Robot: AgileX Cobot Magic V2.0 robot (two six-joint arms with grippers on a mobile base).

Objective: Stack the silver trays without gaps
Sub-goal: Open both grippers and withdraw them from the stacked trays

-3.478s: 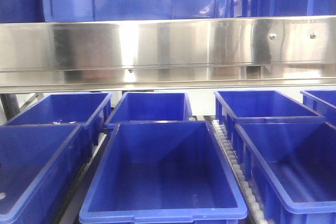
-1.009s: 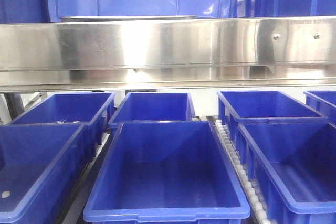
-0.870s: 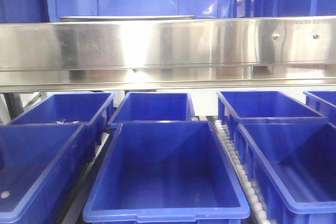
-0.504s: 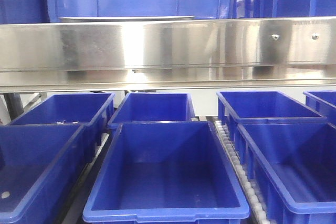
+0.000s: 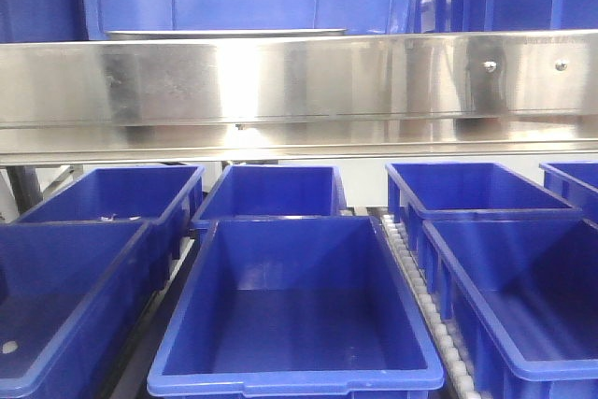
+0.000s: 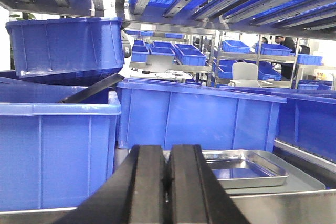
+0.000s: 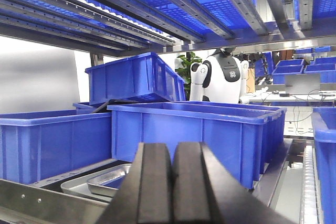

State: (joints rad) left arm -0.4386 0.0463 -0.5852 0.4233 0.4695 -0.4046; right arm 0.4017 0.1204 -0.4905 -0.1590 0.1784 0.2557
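Observation:
Two silver trays lie on the upper shelf in front of a blue bin. In the left wrist view a smaller shiny tray (image 6: pixel 247 167) sits on a wider, flatter one (image 6: pixel 302 181), to the right of my left gripper (image 6: pixel 167 149). In the right wrist view the same pair, smaller (image 7: pixel 111 181) on wider (image 7: pixel 71 187), lies to the lower left of my right gripper (image 7: pixel 173 146). Both grippers are shut, hold nothing, and are apart from the trays. In the front view only a thin tray rim (image 5: pixel 224 34) shows above the steel band.
The long polished steel shelf band (image 5: pixel 299 81) with screws crosses the front view. Several blue bins (image 5: pixel 294 306) stand on the roller level below it. Blue bins (image 6: pixel 194 116) flank and back the trays on the upper shelf. Shelf rails (image 7: pixel 157 9) run close overhead.
Since 3.5 s ago the front view has shifted slightly and the tray rim has come into sight above the steel band. Over the last second nothing has visibly moved.

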